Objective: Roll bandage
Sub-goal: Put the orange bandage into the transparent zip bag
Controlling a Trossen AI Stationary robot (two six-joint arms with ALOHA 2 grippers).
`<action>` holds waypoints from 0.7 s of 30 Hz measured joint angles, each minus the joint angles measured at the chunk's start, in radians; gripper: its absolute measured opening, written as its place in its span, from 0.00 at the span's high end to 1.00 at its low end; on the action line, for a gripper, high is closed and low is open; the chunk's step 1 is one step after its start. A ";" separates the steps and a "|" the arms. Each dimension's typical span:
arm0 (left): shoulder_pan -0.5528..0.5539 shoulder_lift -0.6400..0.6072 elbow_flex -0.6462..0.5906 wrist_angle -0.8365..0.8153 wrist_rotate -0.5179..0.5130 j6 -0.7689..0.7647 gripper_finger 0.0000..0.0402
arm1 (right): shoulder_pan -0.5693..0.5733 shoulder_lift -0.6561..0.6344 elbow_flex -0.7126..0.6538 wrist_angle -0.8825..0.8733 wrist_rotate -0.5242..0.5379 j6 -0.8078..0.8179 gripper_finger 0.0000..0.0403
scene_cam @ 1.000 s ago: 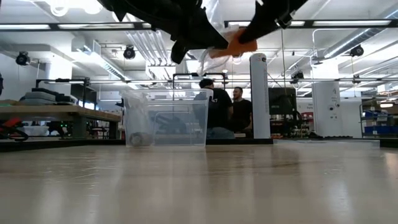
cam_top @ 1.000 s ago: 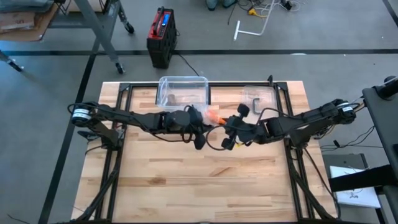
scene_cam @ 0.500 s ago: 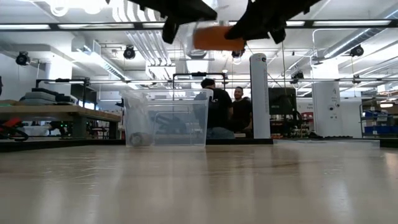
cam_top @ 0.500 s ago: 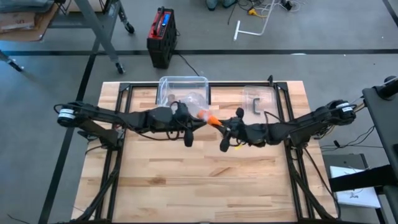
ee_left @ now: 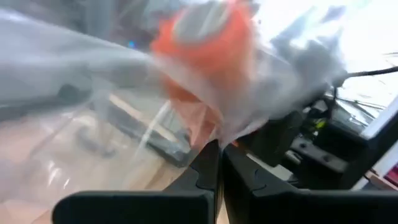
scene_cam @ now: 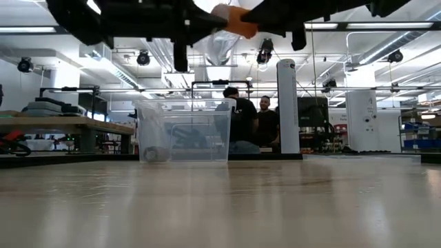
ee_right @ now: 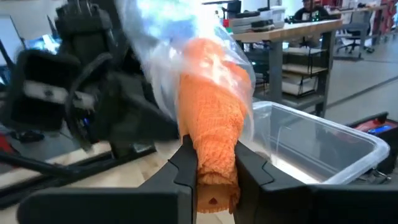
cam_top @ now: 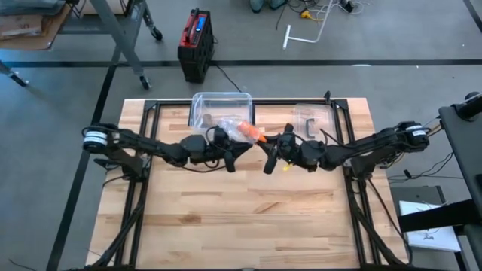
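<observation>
An orange bandage roll (cam_top: 249, 133) sits partly inside a clear plastic bag (cam_top: 230, 123), held in the air between both grippers, just in front of the clear bin. My left gripper (cam_top: 238, 145) is shut on the bag. My right gripper (cam_top: 265, 147) is shut on the bandage. In the right wrist view the bandage (ee_right: 211, 112) stands up between the fingers, with the bag (ee_right: 155, 50) over its top. In the low view the roll (scene_cam: 238, 19) is high above the table. My left gripper pinches a gathered part of the bag's film (ee_left: 219, 132) between its two fingers, below the roll. The bag is lifted clear of the table and spreads out beyond the fingertips, with the roll (ee_left: 208, 37) inside it. My right gripper pinches the bandage's lower end (ee_right: 214, 163) between its two fingers. The bandage stands out beyond the fingertips, its far end inside the bag. It is lifted clear of the table.
A clear plastic bin (cam_top: 221, 109) stands at the table's far edge, also in the low view (scene_cam: 184, 131). Its lid (cam_top: 312, 118) lies to the right of it. Bare wooden tabletop (cam_top: 248, 218) spreads toward the near edge. People show in the room behind.
Both grippers have carried the bandage and bag a little toward the far edge and the bin, and upward in the low view. Both wrists have turned, and the bag now lies more on the left gripper's side. Both holds have stayed shut.
</observation>
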 joint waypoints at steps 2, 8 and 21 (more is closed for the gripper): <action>0.004 0.043 0.026 0.009 -0.001 -0.015 1.00 | -0.019 0.000 0.002 0.005 -0.014 0.005 0.88; 0.002 0.138 0.144 0.000 0.054 -0.032 1.00 | -0.055 0.029 0.002 0.005 -0.013 0.000 0.88; -0.006 0.129 0.172 -0.026 0.070 -0.067 1.00 | -0.058 0.029 0.046 -0.005 -0.018 -0.061 0.74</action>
